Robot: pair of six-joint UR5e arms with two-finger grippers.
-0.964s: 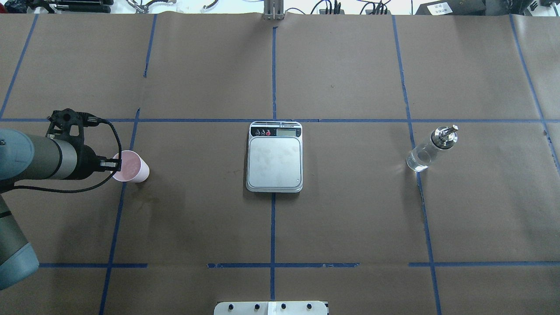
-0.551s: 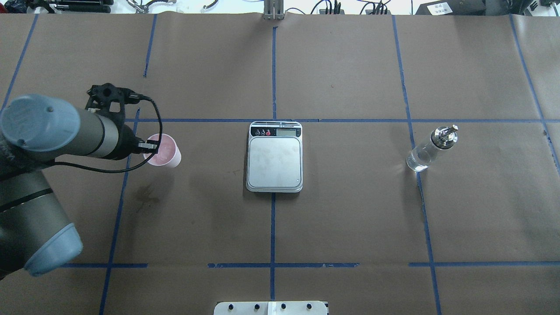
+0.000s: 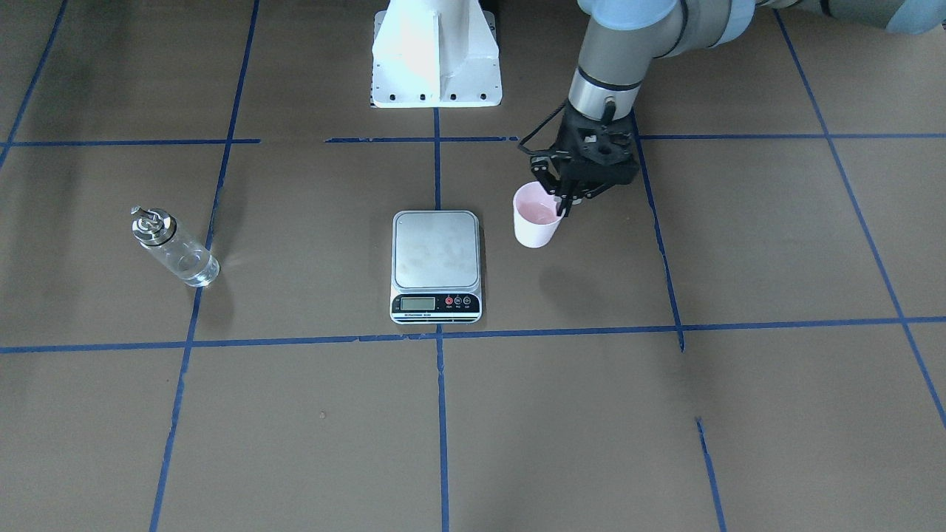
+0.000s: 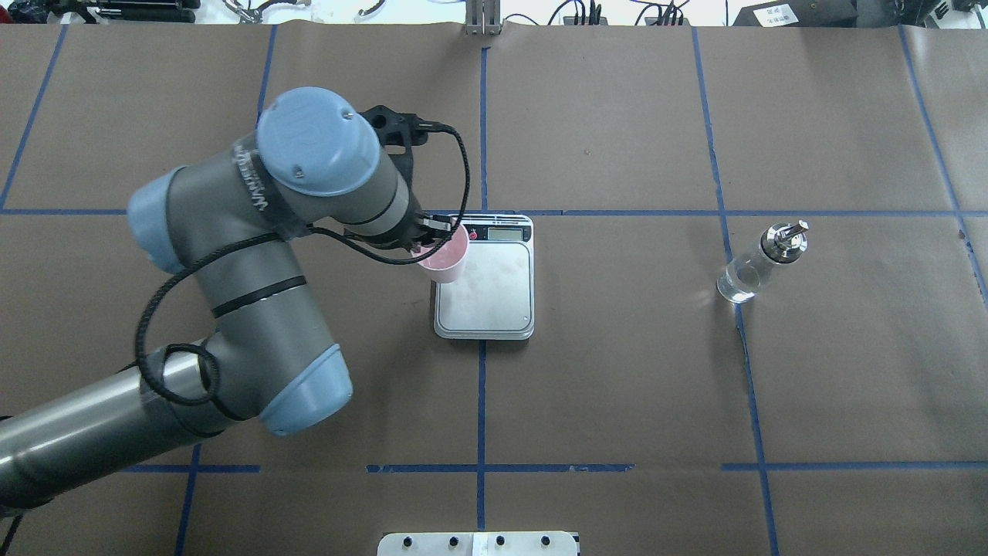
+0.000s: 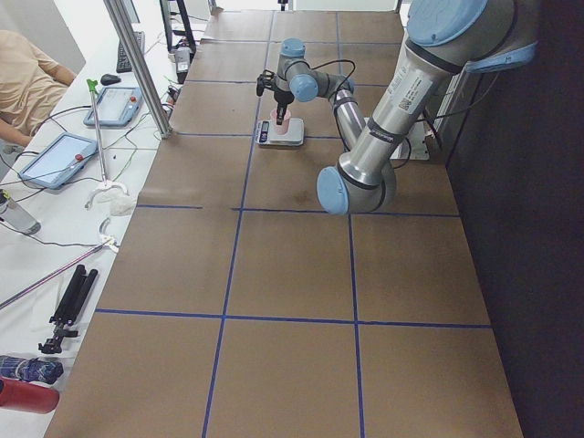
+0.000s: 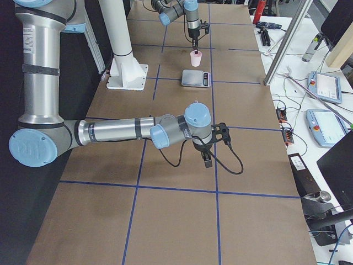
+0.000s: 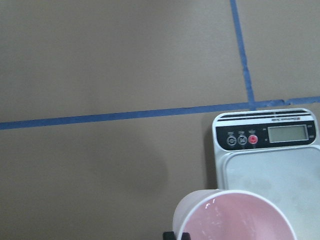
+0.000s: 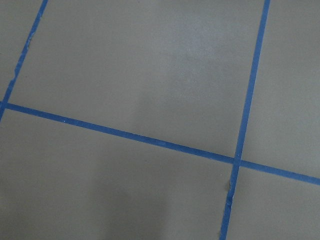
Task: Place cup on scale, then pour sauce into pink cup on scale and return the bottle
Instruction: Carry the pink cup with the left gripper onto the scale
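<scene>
My left gripper [image 3: 563, 201] is pinched tight on the rim of the cup [image 3: 535, 225], holding it up just beside the scale [image 3: 435, 251] in the middle of the bench [image 3: 739, 414]. The bottle [image 3: 177, 253] stands alone toward the bench's right edge. My right gripper [image 6: 206, 158] hangs farther that way; I cannot tell if it is open.

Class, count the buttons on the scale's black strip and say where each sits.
3, in the left wrist view: two dark buttons side by side, then a red button beside the display.
</scene>
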